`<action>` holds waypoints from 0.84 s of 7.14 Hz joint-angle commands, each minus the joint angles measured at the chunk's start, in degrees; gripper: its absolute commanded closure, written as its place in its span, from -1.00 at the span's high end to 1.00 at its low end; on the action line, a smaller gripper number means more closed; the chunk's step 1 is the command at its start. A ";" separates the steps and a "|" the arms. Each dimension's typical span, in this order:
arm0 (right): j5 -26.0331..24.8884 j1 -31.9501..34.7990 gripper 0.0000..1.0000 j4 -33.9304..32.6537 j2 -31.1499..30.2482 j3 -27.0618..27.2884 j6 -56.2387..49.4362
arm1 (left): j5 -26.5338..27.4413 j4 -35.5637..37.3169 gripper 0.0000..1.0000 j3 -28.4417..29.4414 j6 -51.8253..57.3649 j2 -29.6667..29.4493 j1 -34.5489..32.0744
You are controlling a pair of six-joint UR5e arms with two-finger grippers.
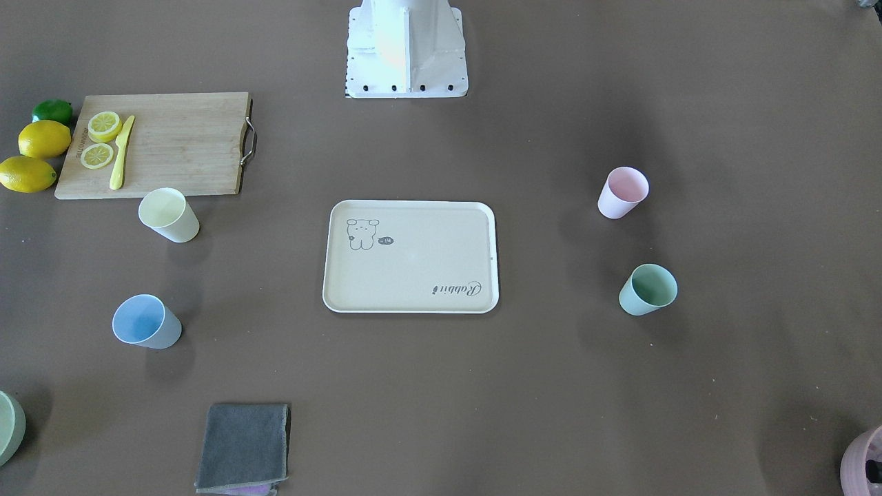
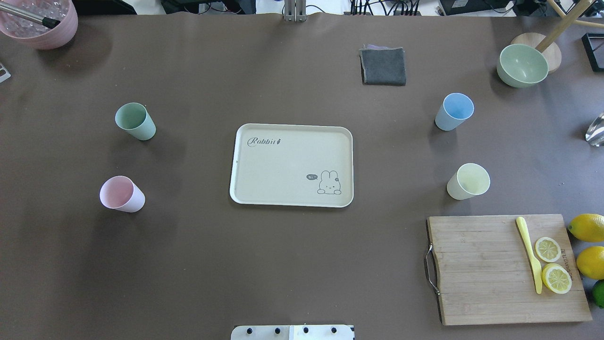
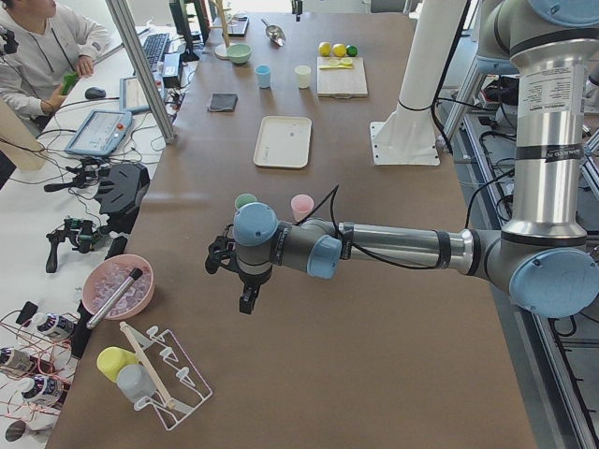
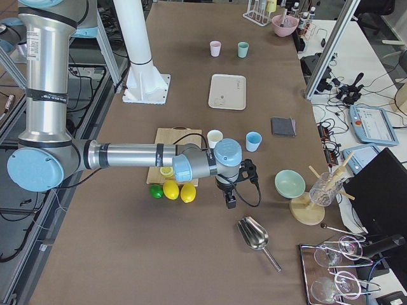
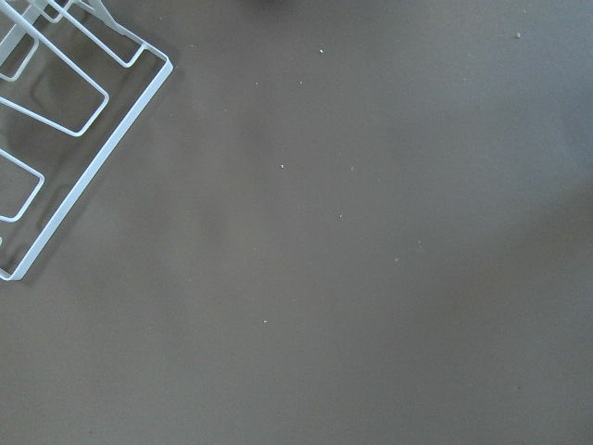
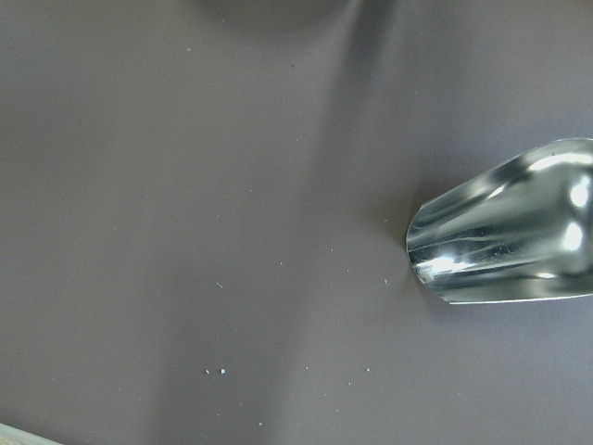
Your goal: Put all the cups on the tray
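Observation:
The cream tray point(image 2: 283, 165) lies at the table's middle with nothing on it. Four cups stand upright on the table around it. The mint green cup point(image 2: 135, 121) and pink cup point(image 2: 121, 194) are to its left in the overhead view. The blue cup point(image 2: 454, 111) and yellow cup point(image 2: 468, 181) are to its right. My left gripper point(image 3: 247, 301) shows only in the exterior left view, hanging over bare table on the near side of the pink and green cups. My right gripper point(image 4: 230, 202) shows only in the exterior right view, past the lemons. I cannot tell whether either is open or shut.
A wooden cutting board point(image 2: 481, 269) with lemon slices and a yellow knife point(image 2: 529, 254) lies near the yellow cup, lemons point(image 2: 587, 226) beside it. A grey cloth point(image 2: 383, 66), green bowl point(image 2: 522, 65), pink pot point(image 2: 42, 23), wire rack point(image 5: 65, 120) and metal scoop point(image 6: 505, 236) sit at the edges.

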 commanded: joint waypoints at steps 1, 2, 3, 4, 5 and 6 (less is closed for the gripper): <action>0.00 0.00 1.00 0.04 0.57 -0.16 0.13 | -0.07 -0.15 0.96 -0.21 -0.03 0.10 0.07; 0.08 -0.09 1.00 0.04 0.75 0.01 0.13 | -0.33 -0.24 0.96 -0.21 0.05 0.27 0.07; 0.17 -0.09 1.00 0.04 0.31 0.18 0.13 | -0.16 -0.32 0.96 -0.38 0.05 0.62 0.07; 0.26 -0.09 1.00 0.04 0.31 0.27 0.13 | -0.16 -0.33 0.96 -0.56 -0.03 0.63 0.07; 1.48 -0.09 1.00 0.04 0.22 0.36 0.22 | -0.33 -0.33 0.96 -0.82 -0.12 0.63 0.07; 3.75 -0.09 1.00 0.04 0.22 0.36 0.66 | -0.51 -0.33 0.96 -1.00 -0.12 0.63 0.07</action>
